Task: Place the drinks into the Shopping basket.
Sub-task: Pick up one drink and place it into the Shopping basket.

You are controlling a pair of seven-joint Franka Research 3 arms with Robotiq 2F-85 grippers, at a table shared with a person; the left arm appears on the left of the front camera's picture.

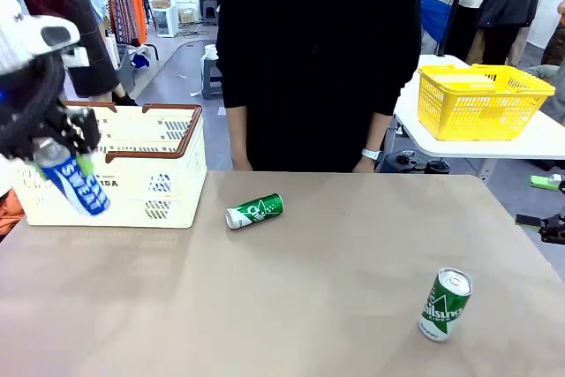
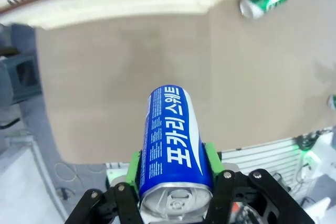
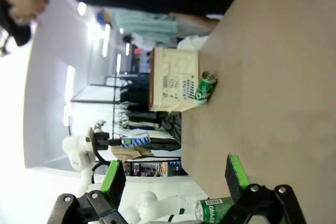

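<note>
Nearest the front camera, a slim green drink can with a silver top (image 1: 446,304) stands upright on the brown desk (image 1: 335,289), far across from the left claw (image 1: 57,156). That claw, raised above the desk, is clamped on a slim blue-and-white drink can (image 1: 79,187) near its silver top, and the can slants downward. Just behind the claw sits the large cream-white slotted plastic basket with brown rim and handles (image 1: 132,141). A second green can (image 1: 254,211) lies on its side just past the basket's corner. Beyond the desk stand a person in black (image 1: 318,59) and a yellow mesh basket (image 1: 484,99).

From the left wrist, the green pads press both sides of the blue can, which points away over bare desk. The cream basket lies ahead of the claw, and the lying green can is off to one side of it.

From the right wrist, the right claw (image 3: 175,174) is spread wide with nothing between its pads. The upright green can shows at the frame's bottom edge, beside one finger. Far ahead are the lying green can and the basket.
</note>
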